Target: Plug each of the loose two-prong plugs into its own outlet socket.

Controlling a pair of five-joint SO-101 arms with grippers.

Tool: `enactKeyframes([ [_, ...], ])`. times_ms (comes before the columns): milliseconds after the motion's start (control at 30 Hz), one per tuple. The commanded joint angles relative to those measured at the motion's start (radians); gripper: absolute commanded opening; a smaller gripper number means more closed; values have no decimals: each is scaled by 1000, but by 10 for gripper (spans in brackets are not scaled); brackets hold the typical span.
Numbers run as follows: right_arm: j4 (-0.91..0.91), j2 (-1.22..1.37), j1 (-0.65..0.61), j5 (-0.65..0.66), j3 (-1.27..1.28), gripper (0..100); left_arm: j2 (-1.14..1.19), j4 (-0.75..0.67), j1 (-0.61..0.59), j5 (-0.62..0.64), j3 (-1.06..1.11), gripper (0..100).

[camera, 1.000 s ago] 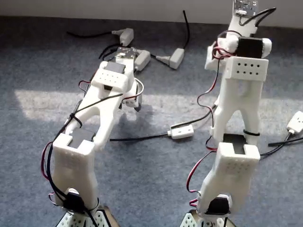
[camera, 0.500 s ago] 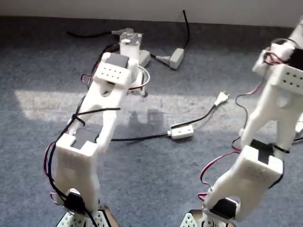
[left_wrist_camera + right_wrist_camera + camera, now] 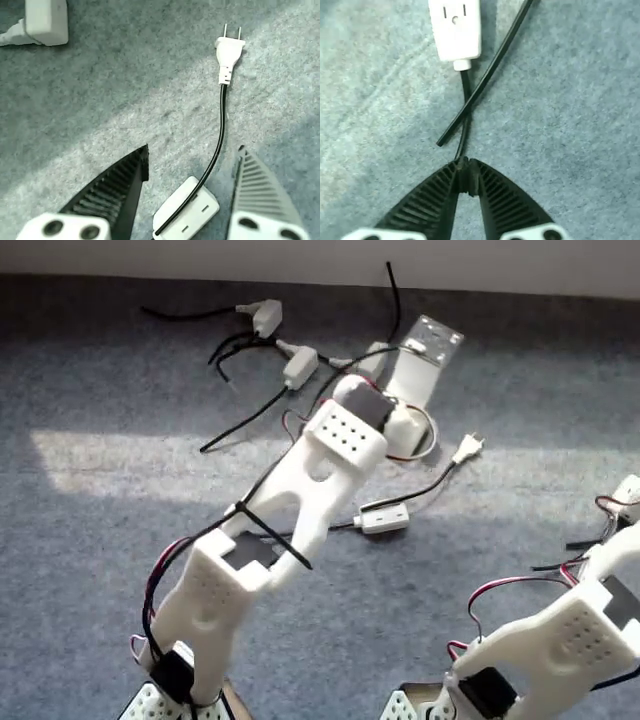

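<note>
Two states: left fingers (image 3: pixel 125 185) apart over a white socket (image 3: pixel 187 210), right fingers (image 3: pixel 437 195) shut on nothing above a black cord (image 3: pixel 465 85).

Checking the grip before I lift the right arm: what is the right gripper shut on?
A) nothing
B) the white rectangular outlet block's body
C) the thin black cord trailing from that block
A: the right gripper is pinched shut on nothing, above the thin black cord trailing from the white rectangular outlet block.

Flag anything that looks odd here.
The right gripper has its jaws shut on nothing, above the thin black cord of the outlet socket. A loose cable end crosses that cord.
</note>
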Motion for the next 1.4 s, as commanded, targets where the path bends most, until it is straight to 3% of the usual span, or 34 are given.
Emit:
enactKeyframes([
  [0, -87, -53, 68, 17, 58, 9, 137, -17, 44, -18, -257, 287],
  [233, -231, -53, 119, 17, 203, 9, 423, -25, 84, -141, -575, 285],
  [600, -272, -53, 131, 17, 231, 9, 631, 58, 97, -140, -763, 280],
  [867, -272, -53, 134, 17, 231, 9, 634, 74, 102, -71, -783, 2],
  [1233, -271, -51, 134, 17, 231, 9, 634, 98, 108, -71, -780, 16],
  [1367, -265, -51, 134, 17, 231, 9, 634, 112, 107, -32, -779, 200],
])
